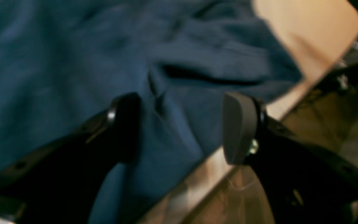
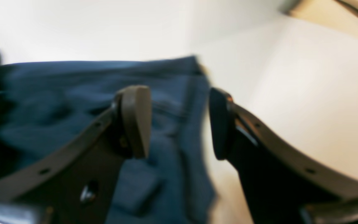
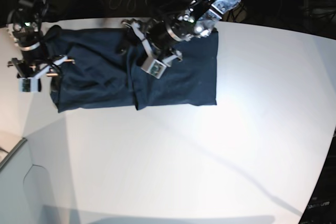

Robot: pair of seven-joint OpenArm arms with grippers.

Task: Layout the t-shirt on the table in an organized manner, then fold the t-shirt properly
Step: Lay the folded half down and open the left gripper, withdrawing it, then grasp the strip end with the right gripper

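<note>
Your t-shirt [image 3: 105, 74] lies flat along the far side of the desk [image 3: 210, 150], a long dark navy band running across the base view, its far edge close to the desk's curved rim. A raised fold crosses it a little to the left of its middle, and the cloth at its left end is rumpled into a few soft ridges, while the right end lies smooth with a square corner.

Your left claw [image 3: 148, 43] hovers over the middle of the shirt, right by that fold. In the left wrist view the left claw [image 1: 180, 124] stands wide, both pads apart with bare cloth showing between them and nothing pinched; one pad sits over the fabric, the other over the shirt's edge where the desk rim begins.

Your right claw [image 3: 39, 69] is at the shirt's left end. In the right wrist view the right claw [image 2: 180, 121] also gapes wide and grips nothing: the shirt's hem edge runs between its pads, one pad above the navy cloth, the other above bare white desk. That view is blurred, so I cannot tell whether either pad touches the fabric.
</note>
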